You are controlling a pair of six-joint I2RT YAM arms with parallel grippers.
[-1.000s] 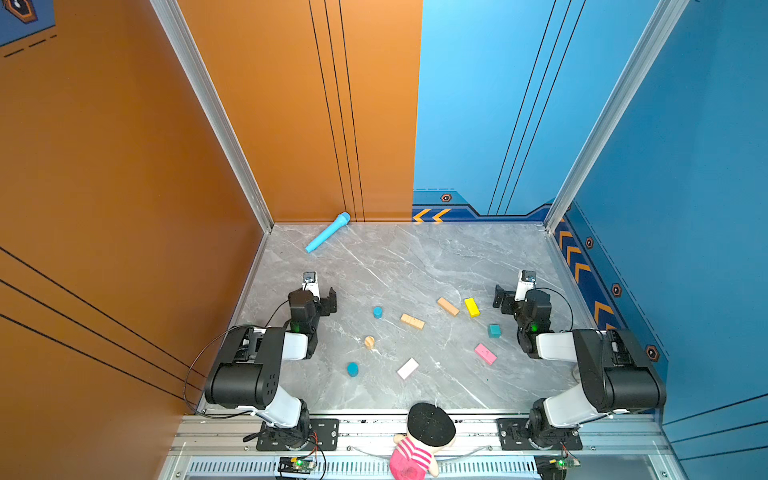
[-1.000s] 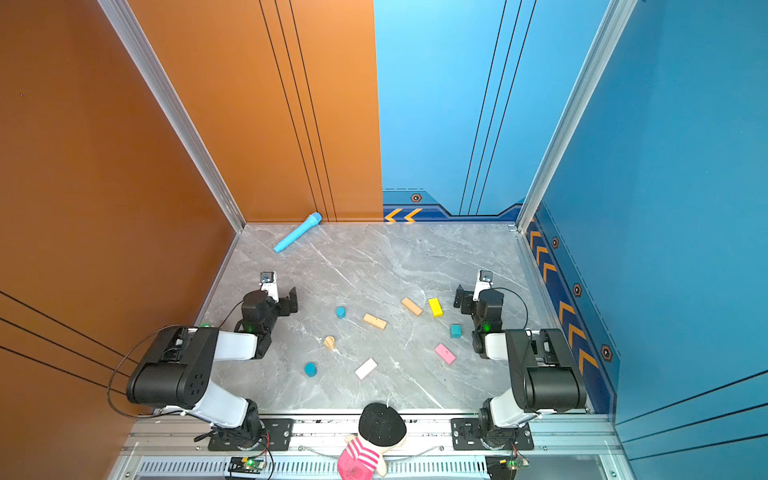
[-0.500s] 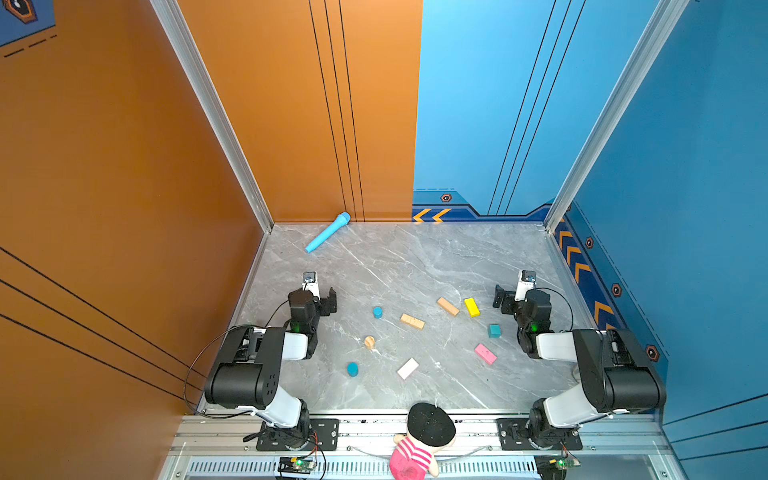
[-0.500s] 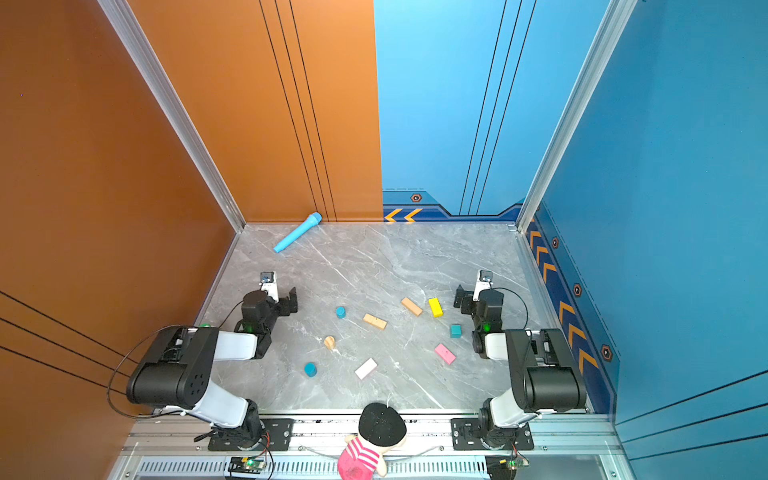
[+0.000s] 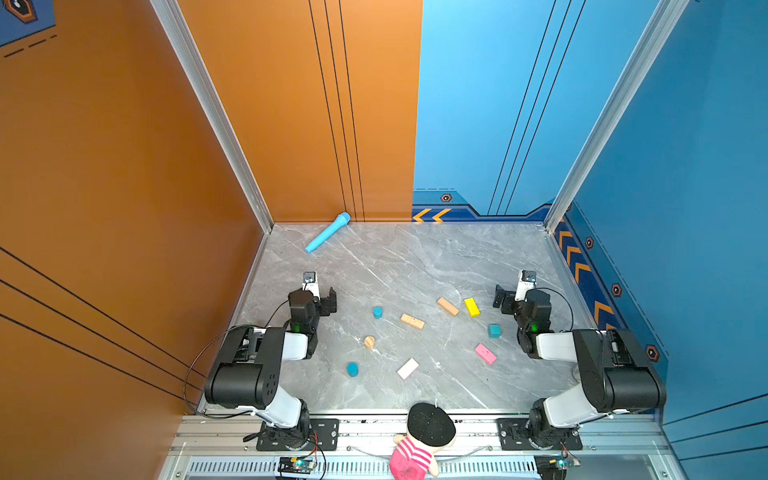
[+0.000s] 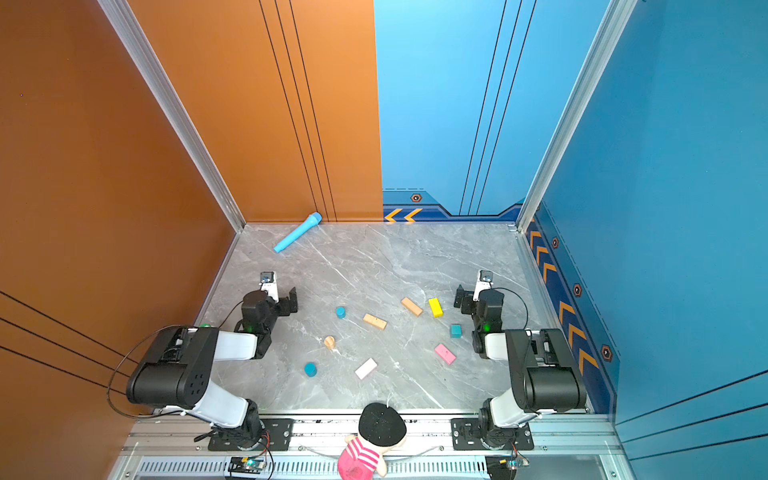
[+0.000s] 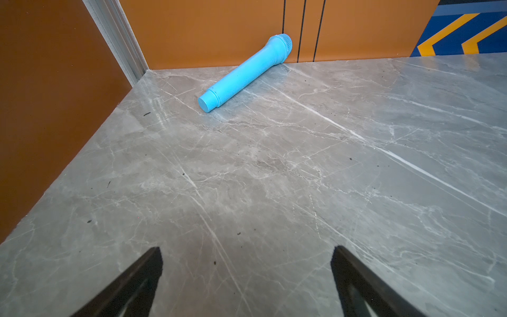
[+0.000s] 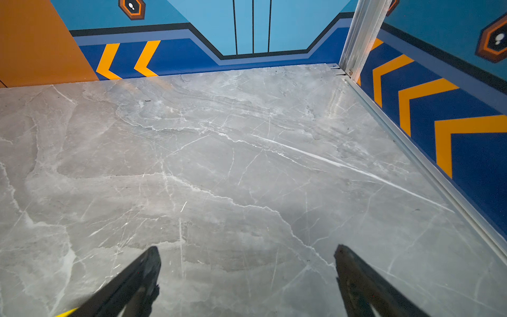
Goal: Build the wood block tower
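Wood blocks lie scattered on the table, microphone behind

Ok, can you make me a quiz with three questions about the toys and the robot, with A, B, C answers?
1. Where does the long light-blue plastic toy microphone lie? A by the far orange wall; B at the front edge; C in the middle.
2. What colour is the small wooden cube? A red; B teal; C black.
3. How is the left gripper? A shut on a block; B shut on nothing; C open, holding nothing.

Answers:
1 A: in the left wrist view its head lies at the foot of that wall.
2 B: it shows teal in both top views.
3 C: its jaws stand wide apart, with only grey marble tabletop between them.
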